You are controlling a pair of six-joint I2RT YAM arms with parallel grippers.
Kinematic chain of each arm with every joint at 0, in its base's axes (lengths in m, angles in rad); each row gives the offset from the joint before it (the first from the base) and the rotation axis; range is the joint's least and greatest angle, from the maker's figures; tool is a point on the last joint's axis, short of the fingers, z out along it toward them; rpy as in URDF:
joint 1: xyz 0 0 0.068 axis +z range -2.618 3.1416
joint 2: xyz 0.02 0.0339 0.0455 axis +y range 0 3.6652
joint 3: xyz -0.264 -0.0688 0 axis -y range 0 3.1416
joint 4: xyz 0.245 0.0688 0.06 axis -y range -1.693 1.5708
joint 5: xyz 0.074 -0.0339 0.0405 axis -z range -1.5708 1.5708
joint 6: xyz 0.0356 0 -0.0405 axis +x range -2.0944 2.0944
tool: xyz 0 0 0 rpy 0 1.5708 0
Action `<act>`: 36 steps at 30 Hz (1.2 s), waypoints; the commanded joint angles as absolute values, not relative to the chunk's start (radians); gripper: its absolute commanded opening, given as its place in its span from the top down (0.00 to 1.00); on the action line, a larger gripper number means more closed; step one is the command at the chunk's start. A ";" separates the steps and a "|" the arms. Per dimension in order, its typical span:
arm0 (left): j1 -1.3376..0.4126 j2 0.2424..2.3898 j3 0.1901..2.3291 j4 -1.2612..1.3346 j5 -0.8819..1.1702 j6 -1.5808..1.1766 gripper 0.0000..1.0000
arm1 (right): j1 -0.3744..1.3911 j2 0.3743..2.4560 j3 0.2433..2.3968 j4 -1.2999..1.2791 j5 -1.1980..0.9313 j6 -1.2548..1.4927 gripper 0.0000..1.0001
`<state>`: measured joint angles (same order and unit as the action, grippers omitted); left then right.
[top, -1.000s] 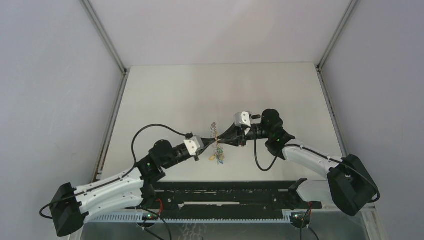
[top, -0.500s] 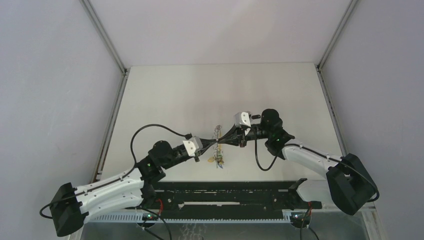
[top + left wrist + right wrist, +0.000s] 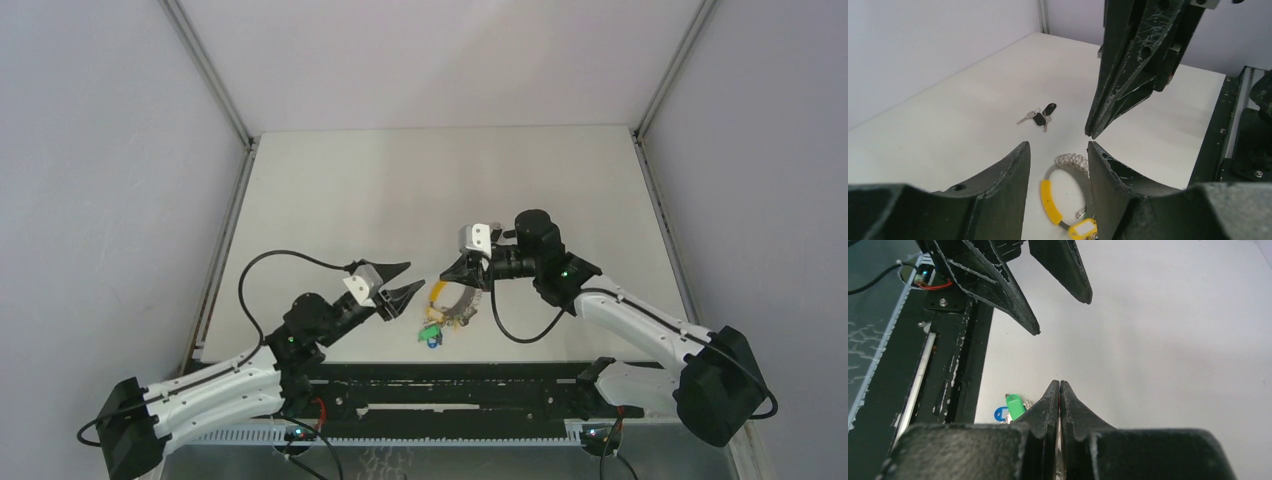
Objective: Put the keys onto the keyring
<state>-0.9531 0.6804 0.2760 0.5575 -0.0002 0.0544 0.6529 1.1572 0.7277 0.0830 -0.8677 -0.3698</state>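
The worktop (image 3: 400,180) carries little besides the task's things; a black rail (image 3: 450,386) runs along its near edge in front of the arm bases. The keyring (image 3: 462,305) lies flat on the worktop between the two hands, just below the tip of the right hand (image 3: 445,275). That hand is closed, its two fingers pressed together with no gap; from the left wrist its tip hangs a little above the ring's coiled stretch without touching it, and nothing can be made out between the fingers. The left hand (image 3: 416,274) stands open and empty, its fingers spread to either side of the ring, clear of it.

From above, the ring and its tags form one cluster whose long axis runs from the ring at the far right down toward the rail at the near left, with a green tag (image 3: 1015,406) and a blue tag (image 3: 999,414) at the near end.

Only the left wrist view shows the coil clearly, two yellow tags (image 3: 1050,199) on the ring, and a separate small bunch of keys (image 3: 1039,117) with black heads lying well beyond the ring; in the top view the right arm partly covers that spot.
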 commanded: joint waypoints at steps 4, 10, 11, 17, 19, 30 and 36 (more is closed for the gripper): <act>-0.936 0.764 0.250 0.589 -0.058 -0.053 0.44 | 0.653 1.170 0.764 -0.005 -0.693 -0.341 1.00; -0.934 0.916 0.327 0.552 0.019 -0.118 0.40 | 0.655 1.141 0.719 -0.100 -0.433 -0.092 0.89; -0.932 0.945 0.343 0.544 0.022 -0.134 0.40 | 0.656 1.132 0.701 -0.113 -0.414 -0.058 0.88; -0.860 1.163 0.455 0.488 0.184 -0.249 0.42 | 0.658 1.096 0.568 -0.129 -0.297 0.143 0.75; -0.856 1.221 0.484 0.473 0.225 -0.259 0.39 | 0.657 1.098 0.538 -0.127 -0.264 0.207 0.75; -0.855 1.426 0.584 0.403 0.270 -0.262 0.48 | 0.686 1.190 0.504 -0.055 -0.201 0.368 0.74; -0.830 1.484 0.603 0.351 0.274 -0.263 0.52 | 0.721 1.255 0.510 -0.038 -0.119 0.330 0.70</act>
<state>-0.8551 1.4586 0.5529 0.3824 0.2455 -0.2523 0.7029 1.2316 0.4984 -0.0933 -0.1967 0.3290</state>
